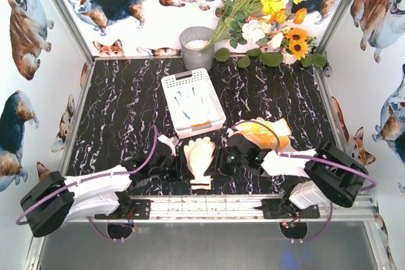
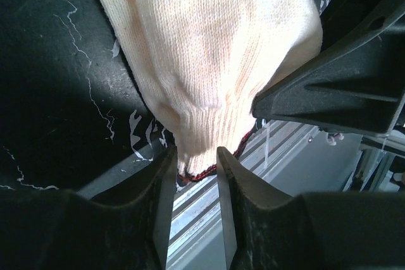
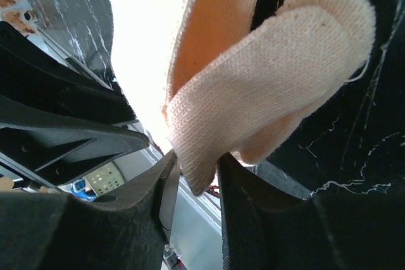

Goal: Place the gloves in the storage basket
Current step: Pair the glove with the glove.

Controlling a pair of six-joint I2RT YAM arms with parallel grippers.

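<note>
A cream glove point(image 1: 199, 158) with a red-trimmed cuff lies flat near the table's front edge, between my two grippers. My left gripper point(image 1: 178, 164) comes at it from the left. In the left wrist view its jaws point(image 2: 196, 153) are closing on the cuff end of the glove point(image 2: 215, 49). From the right, my right gripper point(image 1: 220, 161) is closing on the same glove; the right wrist view shows a fold of the glove point(image 3: 266, 74) between its still-open jaws point(image 3: 195, 162). A yellow glove point(image 1: 262, 134) lies by the right arm. The white storage basket point(image 1: 190, 75) stands behind, a few small blue and white things and an orange one inside it.
A grey round pot point(image 1: 196, 47) stands at the back wall beside a bunch of flowers point(image 1: 266, 4). The aluminium rail point(image 1: 209, 205) runs along the table's near edge, just in front of the cream glove. Side walls close in the dark marbled table point(image 1: 120, 112).
</note>
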